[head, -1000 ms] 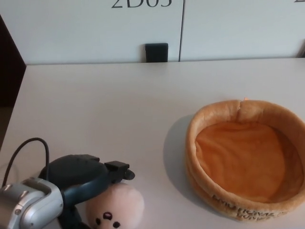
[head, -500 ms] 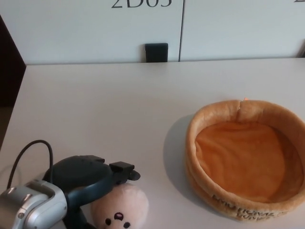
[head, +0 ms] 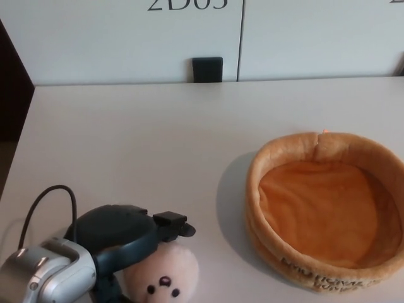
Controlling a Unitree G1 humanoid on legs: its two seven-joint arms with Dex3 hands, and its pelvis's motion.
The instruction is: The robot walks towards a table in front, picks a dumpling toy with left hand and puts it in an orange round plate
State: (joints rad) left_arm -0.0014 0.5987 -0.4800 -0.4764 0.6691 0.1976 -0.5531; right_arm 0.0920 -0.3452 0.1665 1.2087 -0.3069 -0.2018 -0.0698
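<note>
A pale pink dumpling toy [head: 165, 278] with a small dark face sits at the bottom left of the head view. My left hand [head: 123, 237] wraps over it from the left, black fingers [head: 173, 225] curled across its top, shut on it. To the right stands the orange round plate [head: 325, 208], a soft plush bowl with a raised rim and nothing inside. A stretch of bare table separates the toy from the plate's left rim. My right hand does not show.
The white table [head: 139, 145] runs back to a pale wall with a small black box [head: 207, 69] at its far edge. A dark gap lies beyond the table's left edge [head: 12, 113]. A black cable [head: 44, 202] loops from my left wrist.
My left hand with the dumpling toy has shifted slightly to the right, toward the plate. The plate has not moved.
</note>
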